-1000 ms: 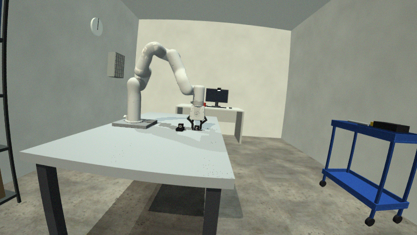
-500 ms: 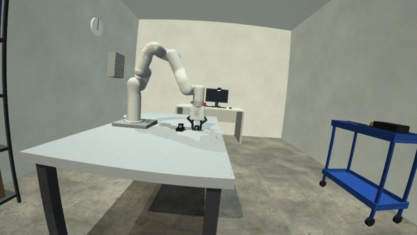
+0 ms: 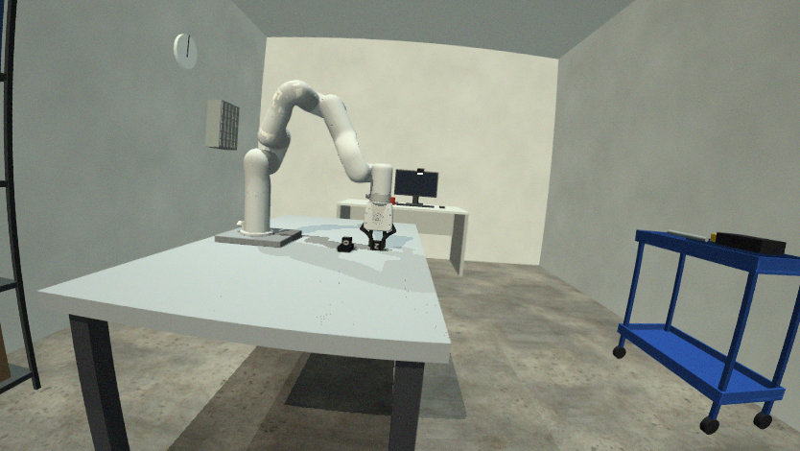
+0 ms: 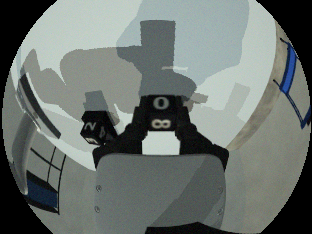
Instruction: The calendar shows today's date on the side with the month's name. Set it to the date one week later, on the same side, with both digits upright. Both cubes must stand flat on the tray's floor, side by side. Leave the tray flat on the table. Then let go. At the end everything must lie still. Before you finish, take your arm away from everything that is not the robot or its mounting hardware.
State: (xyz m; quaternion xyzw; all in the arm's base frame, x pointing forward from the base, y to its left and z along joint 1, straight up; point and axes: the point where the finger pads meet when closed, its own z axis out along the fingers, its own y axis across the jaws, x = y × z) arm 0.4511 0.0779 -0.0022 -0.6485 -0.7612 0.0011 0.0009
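My gripper [image 3: 378,245] is down at the table top, far right of the middle, and shut on a black number cube [image 4: 160,115]. In the wrist view [image 4: 160,136] the cube sits between the two fingers; its top face shows 8 and its near face shows 0. The other black cube [image 3: 346,244] stands on the table just left of the gripper. In the wrist view that cube [image 4: 94,128] is to the left and shows a 2. The held cube shows between the fingers in the exterior view.
The arm's base plate [image 3: 258,237] is at the table's far left. A desk with a monitor [image 3: 415,184] stands behind the table. A blue cart [image 3: 717,313] is at the right of the room.
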